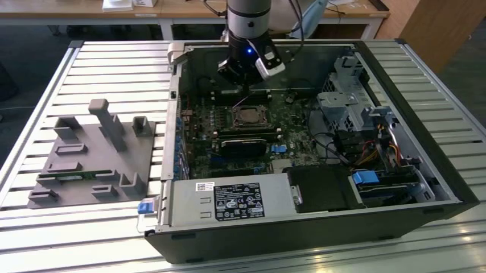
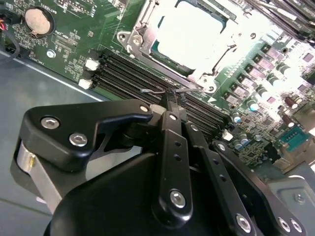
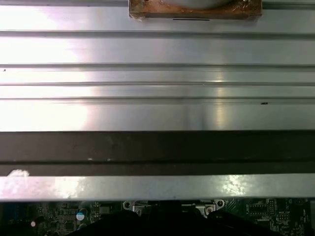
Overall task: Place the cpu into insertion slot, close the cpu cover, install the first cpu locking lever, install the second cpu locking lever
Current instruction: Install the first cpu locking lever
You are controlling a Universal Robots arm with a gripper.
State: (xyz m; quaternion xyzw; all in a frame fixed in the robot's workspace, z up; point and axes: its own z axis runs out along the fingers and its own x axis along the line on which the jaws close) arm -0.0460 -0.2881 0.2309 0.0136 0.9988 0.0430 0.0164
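The cpu (image 2: pixel 197 34) lies in the insertion slot, its silver top showing bright through the window of the cpu cover (image 2: pixel 140 32), which lies flat over it. The slot itself is hidden under chip and cover. In the exterior view the cpu (image 1: pixel 247 118) sits mid-board in the open computer case, with my gripper (image 1: pixel 243 91) just behind it. In the second wrist view the gripper (image 2: pixel 170 96) has its black fingers (image 2: pixel 174 147) pressed together, shut on the thin wire handle of a cpu locking lever (image 2: pixel 150 90) beside the socket's edge, over the memory slots.
Long black memory slots (image 2: pixel 128 73) run under the fingertips, with a coin battery (image 2: pixel 38 19) nearby. A black card (image 1: pixel 244 143), the power supply (image 1: pixel 227 200), a drive cage (image 1: pixel 342 102) and cables crowd the case. A grey fixture (image 1: pixel 91 159) stands on the slatted table (image 3: pixel 157 49).
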